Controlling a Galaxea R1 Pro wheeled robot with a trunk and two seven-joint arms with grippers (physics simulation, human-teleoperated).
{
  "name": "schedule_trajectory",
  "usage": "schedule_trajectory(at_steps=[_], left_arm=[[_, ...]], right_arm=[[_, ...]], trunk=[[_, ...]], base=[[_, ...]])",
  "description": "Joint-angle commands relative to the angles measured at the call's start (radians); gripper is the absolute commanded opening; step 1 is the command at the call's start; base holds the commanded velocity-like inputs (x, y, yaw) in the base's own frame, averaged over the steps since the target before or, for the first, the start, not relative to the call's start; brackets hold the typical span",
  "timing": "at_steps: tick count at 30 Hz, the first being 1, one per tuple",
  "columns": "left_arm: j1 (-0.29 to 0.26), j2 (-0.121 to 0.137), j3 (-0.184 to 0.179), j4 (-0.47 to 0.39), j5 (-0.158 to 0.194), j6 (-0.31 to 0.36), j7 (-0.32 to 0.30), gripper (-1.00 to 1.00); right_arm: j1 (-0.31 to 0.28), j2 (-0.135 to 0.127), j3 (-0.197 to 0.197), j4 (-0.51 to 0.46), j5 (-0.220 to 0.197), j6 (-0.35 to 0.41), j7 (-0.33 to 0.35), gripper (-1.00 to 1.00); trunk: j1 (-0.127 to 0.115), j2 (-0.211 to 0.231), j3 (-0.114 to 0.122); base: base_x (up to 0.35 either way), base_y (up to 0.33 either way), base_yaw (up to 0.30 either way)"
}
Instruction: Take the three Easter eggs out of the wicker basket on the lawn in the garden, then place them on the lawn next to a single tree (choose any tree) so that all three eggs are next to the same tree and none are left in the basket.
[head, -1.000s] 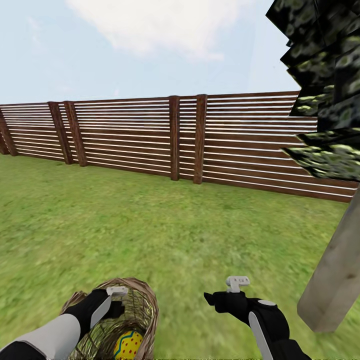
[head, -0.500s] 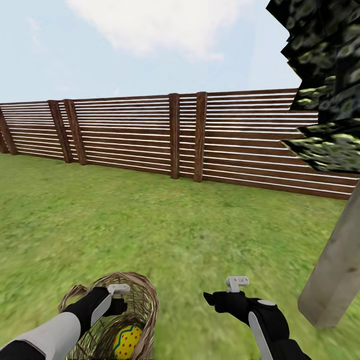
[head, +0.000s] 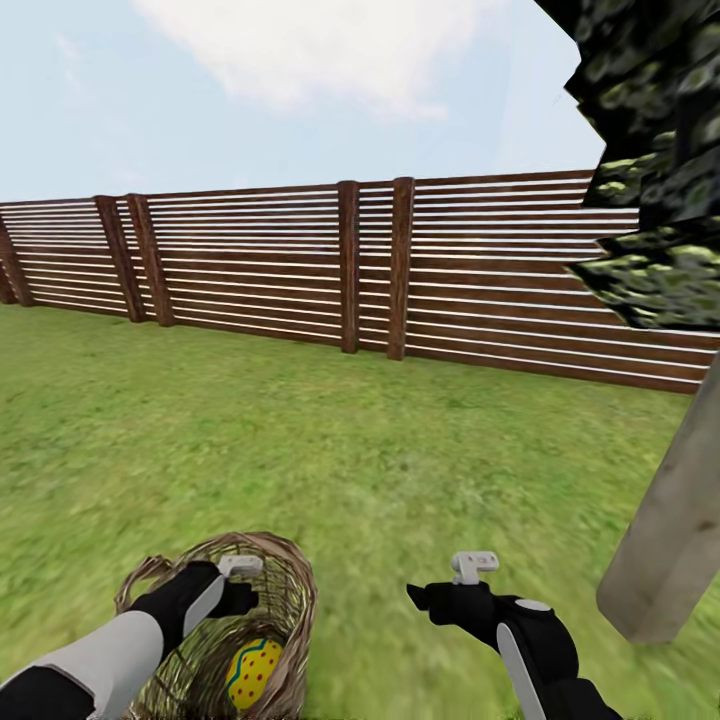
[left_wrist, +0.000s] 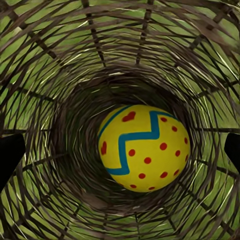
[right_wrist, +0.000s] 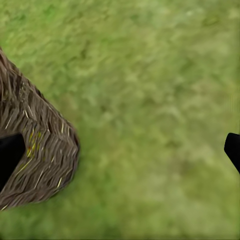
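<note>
The wicker basket (head: 285, 600) stands on the lawn (head: 300, 430) at the near left. Inside lies a yellow Easter egg (head: 253, 672) with red dots and a blue zigzag. My left gripper (head: 235, 590) hangs open over the basket's mouth. In the left wrist view the egg (left_wrist: 144, 148) rests at the bottom of the woven wall (left_wrist: 50, 60), with the black fingertips (left_wrist: 10, 155) far apart on either side. My right gripper (head: 430, 600) is open and empty above grass, right of the basket (right_wrist: 40, 155). The tree (head: 670, 530) stands at the near right.
A brown slatted fence (head: 300, 270) closes the garden across the back. Dark blotched foliage (head: 660, 150) overhangs the upper right. Open grass stretches between the basket, the trunk and the fence.
The whole picture has shifted slightly, so the camera moved; basket and trunk sit a bit higher in view. Both grippers keep their places and stay open.
</note>
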Motion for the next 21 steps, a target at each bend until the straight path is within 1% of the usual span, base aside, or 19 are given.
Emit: schedule_trajectory(at_steps=[1,6,13,21], left_arm=[[-0.002,0.003,-0.007,-0.003,0.011,0.005,0.004,1.00],[-0.003,0.005,-0.007,-0.002,0.010,0.006,-0.003,1.00],[-0.005,0.006,-0.007,-0.003,0.009,0.006,-0.005,1.00],[-0.006,0.011,-0.007,-0.005,0.009,0.001,-0.005,1.00]], right_arm=[[-0.001,0.001,0.000,-0.002,-0.007,0.005,-0.002,1.00],[-0.001,0.001,0.000,-0.003,-0.007,0.005,-0.002,1.00],[-0.001,0.000,0.025,-0.003,-0.007,0.005,-0.004,1.00],[0.003,-0.001,0.033,-0.017,-0.007,0.004,-0.001,1.00]], trunk=[[0.000,-0.001,-0.005],[0.002,-0.002,-0.024],[0.006,-0.004,-0.051],[0.009,-0.005,-0.082]], base=[[0.000,0.000,0.000],[0.000,0.000,0.000],[0.000,0.000,0.000],[0.000,0.000,0.000]])
